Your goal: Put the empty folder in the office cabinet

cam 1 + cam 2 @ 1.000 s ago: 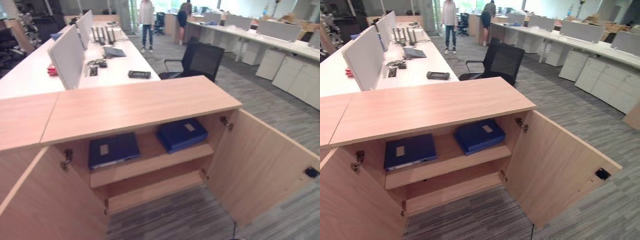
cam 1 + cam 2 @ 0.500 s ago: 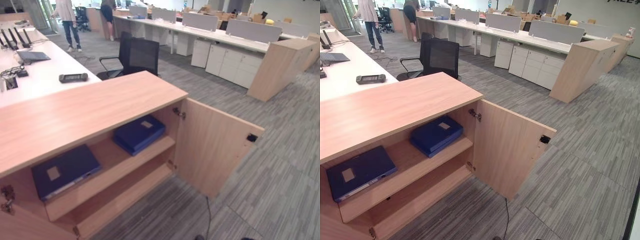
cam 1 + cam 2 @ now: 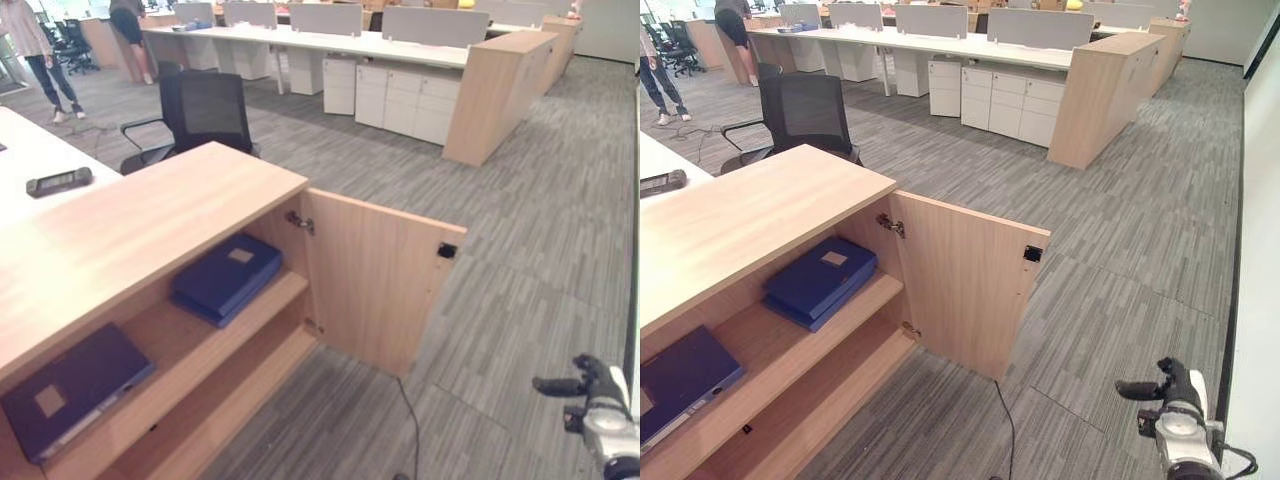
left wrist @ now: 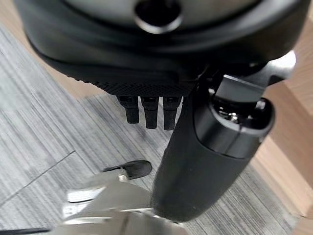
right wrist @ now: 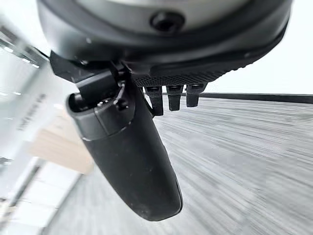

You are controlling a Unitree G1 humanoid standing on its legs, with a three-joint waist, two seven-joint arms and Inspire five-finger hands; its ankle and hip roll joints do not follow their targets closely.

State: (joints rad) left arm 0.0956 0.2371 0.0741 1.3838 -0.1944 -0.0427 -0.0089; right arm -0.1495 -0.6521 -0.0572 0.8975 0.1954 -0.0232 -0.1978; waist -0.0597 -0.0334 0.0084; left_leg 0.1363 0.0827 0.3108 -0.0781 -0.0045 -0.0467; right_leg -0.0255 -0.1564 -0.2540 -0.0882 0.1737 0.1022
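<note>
Office cabinet (image 3: pixel 150 215) cut off at the left and bottom edges; its left door is out of frame. Near blue folder (image 3: pixel 70 385) on the upper shelf (image 3: pixel 190 350) runs into the left edge in the right eye view, label too small to read. Lower shelf partly hidden under the upper one. Dark device (image 3: pixel 58 181) on the white worktop (image 3: pixel 25 150) too small to identify. Two people (image 3: pixel 35 50) at the top left cut off above the waist. Right robot hand (image 3: pixel 1165 390) shows low at the right, arm cut by the bottom edge. Left robot hand (image 4: pixel 146 110): fingers mostly hidden behind the palm, only tips show. Right wrist view background is blurred.
</note>
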